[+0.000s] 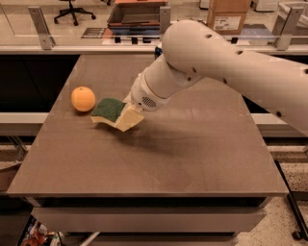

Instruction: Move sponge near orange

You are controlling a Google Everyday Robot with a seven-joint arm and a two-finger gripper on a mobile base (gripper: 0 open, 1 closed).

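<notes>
The orange [83, 99] sits on the left part of the brown table [192, 158]. The sponge [109, 109], dark green on top with pale yellow foam below, is just right of the orange, a small gap between them. My gripper [128, 117] comes in from the right on the big cream arm and is opening at the sponge's right end. The sponge's left end is at or just above the tabletop; I cannot tell whether it touches.
A bit of a blue can [157, 49] peeks out behind the arm at the table's back. Beyond the table runs a rail with metal posts [41, 26]. A cardboard box [230, 14] stands at the back right.
</notes>
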